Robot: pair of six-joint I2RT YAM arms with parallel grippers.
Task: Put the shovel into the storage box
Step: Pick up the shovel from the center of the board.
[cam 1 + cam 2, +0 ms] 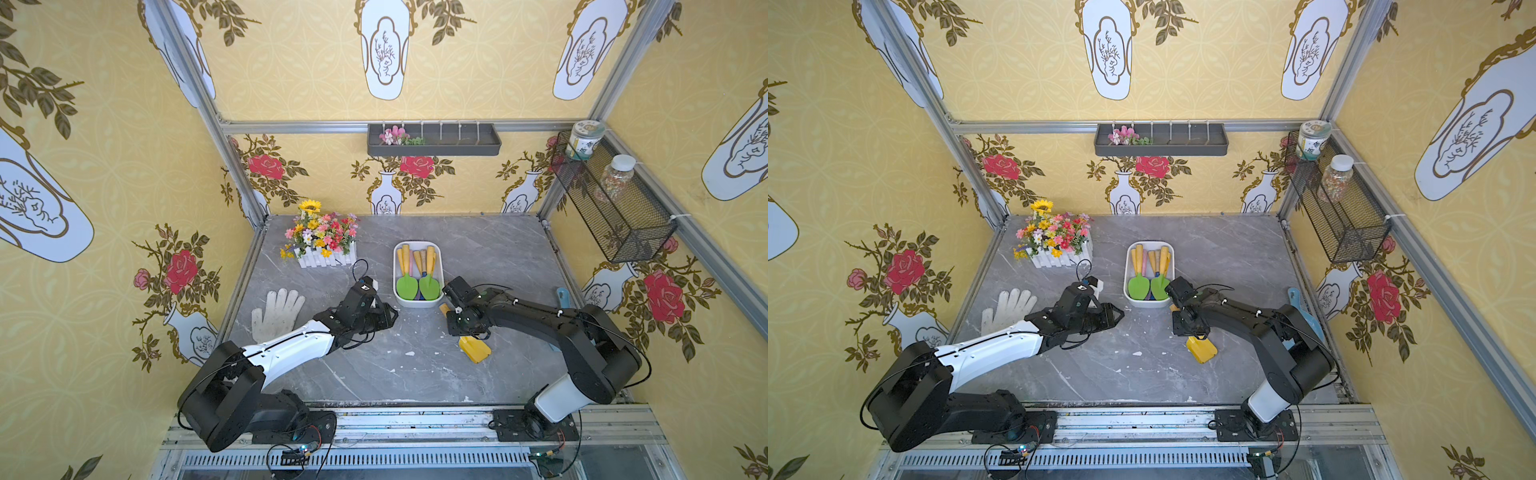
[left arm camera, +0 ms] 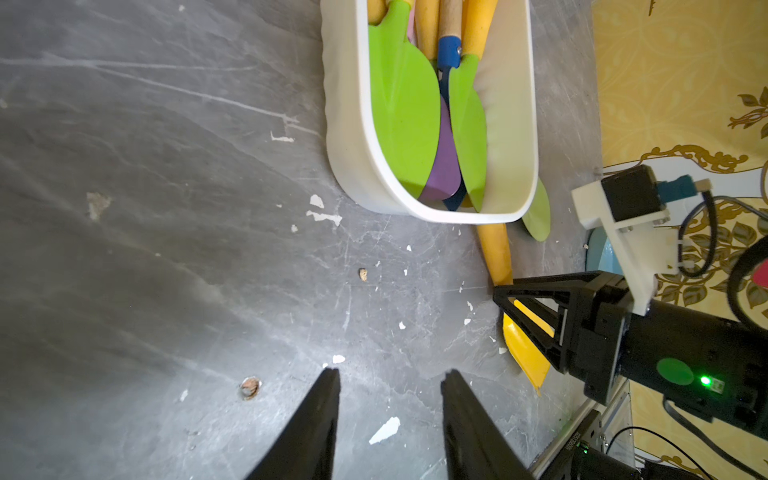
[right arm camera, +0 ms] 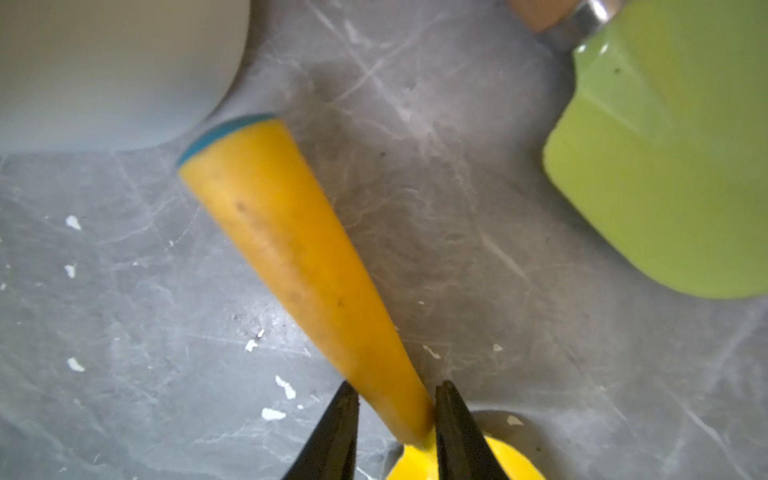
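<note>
A yellow shovel point(image 1: 476, 349) lies on the grey table just in front of the storage box point(image 1: 417, 305), a white tub that holds several shovels with green blades point(image 1: 407, 284). My right gripper point(image 3: 395, 390) points down at it, closing on the narrow end of the shovel's yellow handle point(image 3: 291, 249) next to the blade. The handle's butt end touches the box's wall point(image 3: 104, 75). My left gripper point(image 2: 388, 374) hovers open over bare table near the box's front left corner, nothing between its fingers. It faces the right gripper point(image 2: 498, 291) and the shovel point(image 2: 525, 353).
Another green shovel point(image 3: 665, 166) lies on the table beside the box's right corner. A white glove point(image 1: 276, 313) lies front left and a flower planter point(image 1: 322, 241) stands back left. A blue tool point(image 1: 562, 296) lies at the table's right edge, behind the right arm.
</note>
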